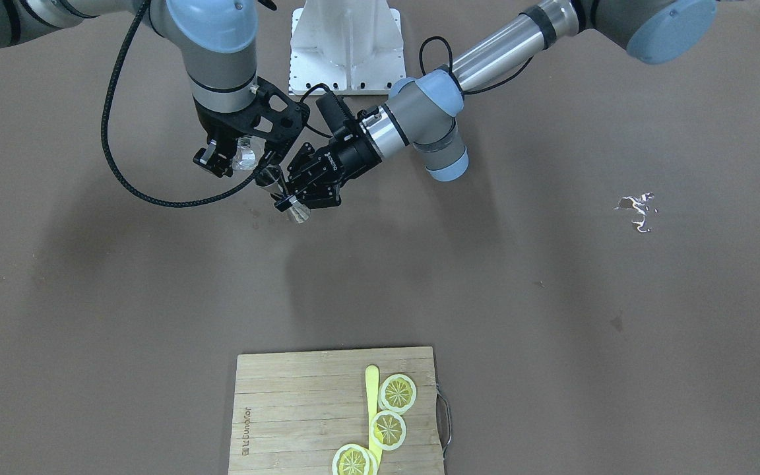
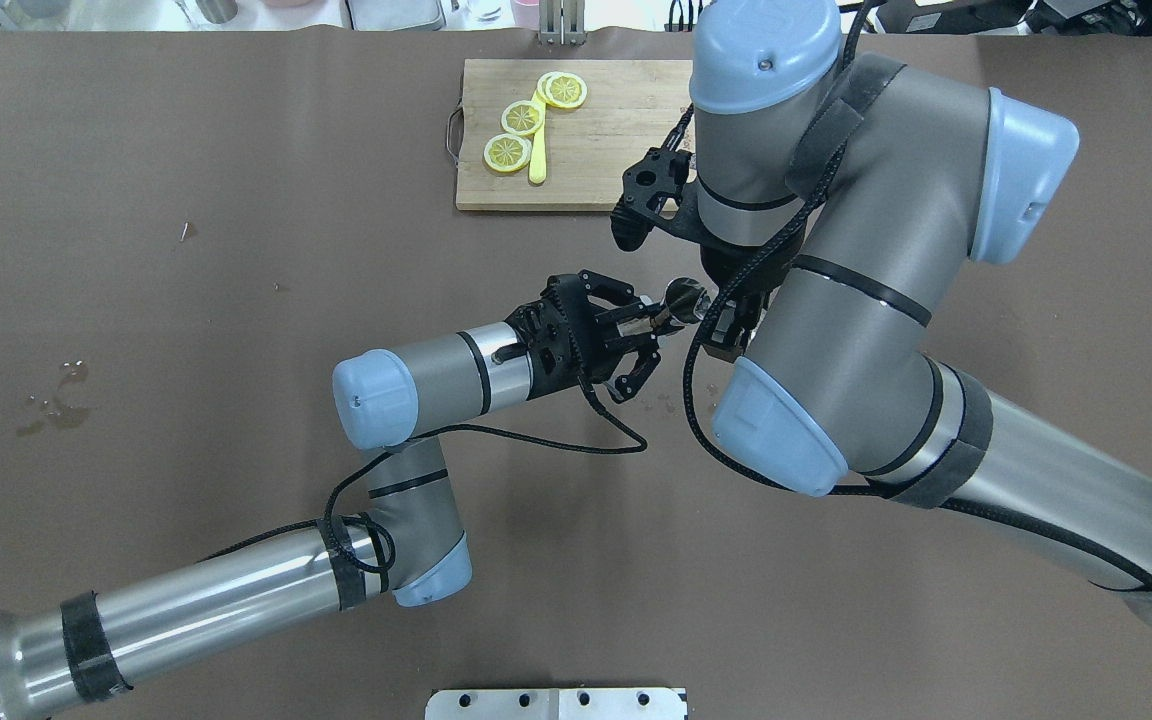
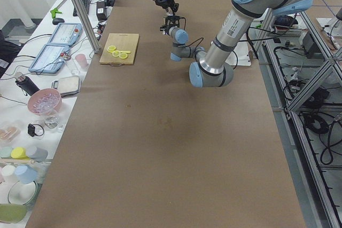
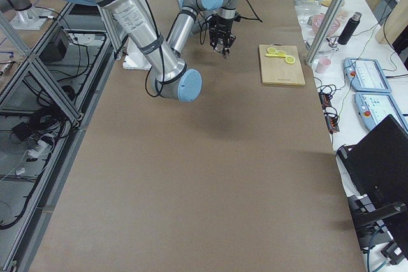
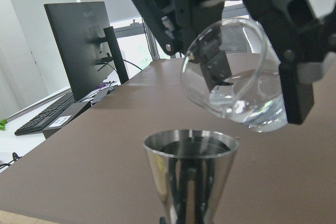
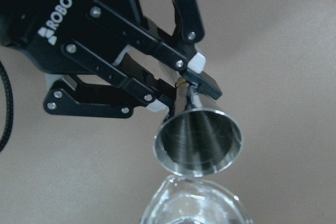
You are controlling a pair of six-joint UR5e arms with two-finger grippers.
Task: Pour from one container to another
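Note:
My left gripper [image 1: 297,193] is shut on the narrow waist of a steel double-cone jigger [image 1: 269,177] and holds it above the table, open mouth up. In the right wrist view the jigger [image 6: 198,141] gapes just below the glass rim [image 6: 194,203], with the left gripper [image 6: 184,86] pinching it. My right gripper [image 1: 235,157] is shut on a clear glass cup [image 1: 246,155]. The glass [image 5: 236,74] is tilted, its mouth over the jigger [image 5: 190,177], with some clear liquid pooled in its low side. I see no stream. From overhead, the right arm hides the right gripper; the jigger [image 2: 684,298] shows.
A wooden cutting board [image 1: 287,409] with lemon slices [image 1: 397,392] and a yellow knife [image 1: 372,396] lies at the table's far side from the robot. A white mount plate [image 1: 347,46] sits at the robot's base. Small wet marks [image 1: 637,211] spot the brown table.

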